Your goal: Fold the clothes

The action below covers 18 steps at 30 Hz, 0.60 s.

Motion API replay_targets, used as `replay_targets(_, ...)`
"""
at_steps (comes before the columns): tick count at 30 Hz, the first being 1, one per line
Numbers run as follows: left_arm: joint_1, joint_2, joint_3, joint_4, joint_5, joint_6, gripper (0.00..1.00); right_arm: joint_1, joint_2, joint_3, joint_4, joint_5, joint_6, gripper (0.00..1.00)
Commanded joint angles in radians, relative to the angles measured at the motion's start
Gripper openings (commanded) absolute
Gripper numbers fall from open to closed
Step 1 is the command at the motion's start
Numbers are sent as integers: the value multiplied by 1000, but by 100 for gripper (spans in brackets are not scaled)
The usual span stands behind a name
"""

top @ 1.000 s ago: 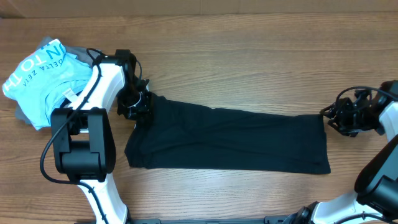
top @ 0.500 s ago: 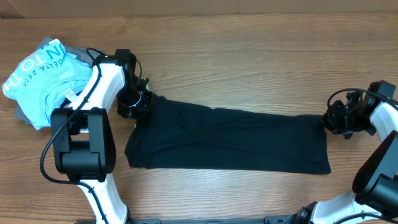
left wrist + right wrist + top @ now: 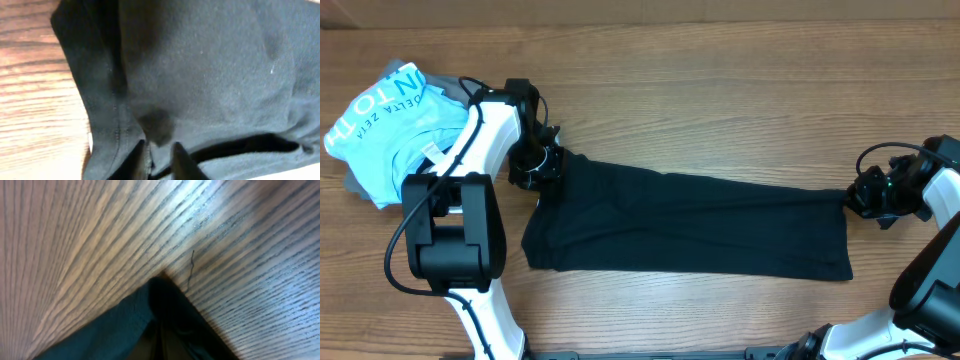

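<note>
The clothes [image 3: 690, 225], a plain black T-shirt, lie as a long flat strip across the middle of the wooden table. My left gripper [image 3: 548, 170] sits at the strip's far left corner. In the left wrist view its fingertips [image 3: 182, 159] stand close together over the black fabric [image 3: 200, 65], with nothing pinched between them. My right gripper [image 3: 857, 197] is at the strip's far right corner. In the right wrist view the right gripper [image 3: 160, 330] is shut, and the pointed corner of the clothes [image 3: 125, 325] runs into it.
A light blue shirt with white lettering [image 3: 380, 120] lies on grey garments [image 3: 355, 188] at the table's far left. The left arm's black base [image 3: 450, 235] stands by the strip's near left end. Bare wood [image 3: 720, 100] lies behind the strip.
My right gripper has come in to the strip's far right corner and shut there, shifting slightly down. The left gripper and the strip's left end have stayed put.
</note>
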Motion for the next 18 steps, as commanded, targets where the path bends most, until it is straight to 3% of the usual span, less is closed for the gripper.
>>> replay_targets(1,23,-22,68,-12,3,-2,38,-5,-3,12,6,-8,11,4)
replay_targets(4,35,-22,89,0,2,7,53,-5,-3,12,6,-8,11,4)
replay_targets(8,39,-22,79,74,19,19,59,-5,-3,12,6,-8,11,4)
replay_targets(15,39,-8,18,192,102,25,49,-5,-3,12,2,-8,12,4)
replay_targets(18,39,-7,-25,244,193,25,31,-5,-3,12,2,-7,12,4)
